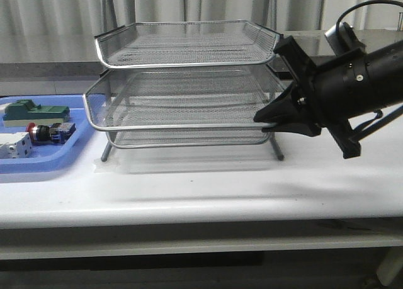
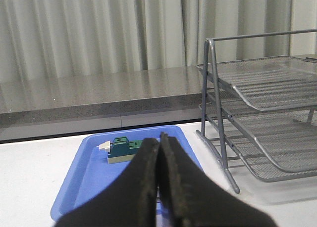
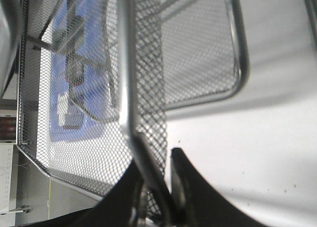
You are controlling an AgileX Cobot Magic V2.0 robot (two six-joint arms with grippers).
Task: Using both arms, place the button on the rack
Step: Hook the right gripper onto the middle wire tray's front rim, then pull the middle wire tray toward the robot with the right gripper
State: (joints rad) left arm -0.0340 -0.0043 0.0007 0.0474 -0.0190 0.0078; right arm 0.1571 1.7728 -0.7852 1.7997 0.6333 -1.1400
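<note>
The button (image 1: pixel 45 132), with its red head and blue rear block, lies in the blue tray (image 1: pixel 38 164) at the far left. The rack (image 1: pixel 182 65), a three-tier wire-mesh stand, is in the middle of the table; its middle tray stands out forward. My right gripper (image 1: pixel 266 121) is shut on the front rim of that middle tray at its right corner. In the right wrist view the rim and mesh (image 3: pixel 143 49) run between the jaws of the right gripper (image 3: pixel 158 160). My left gripper (image 2: pixel 159 138) is shut and empty above the blue tray (image 2: pixel 84 177); the button is hidden there.
A green block (image 1: pixel 28 111) and a white boxy component (image 1: pixel 14 145) also lie in the blue tray. The green block (image 2: pixel 124 149) shows beyond my left fingers, with the rack (image 2: pixel 257 96) to its right. A grey ledge and curtains lie behind the table.
</note>
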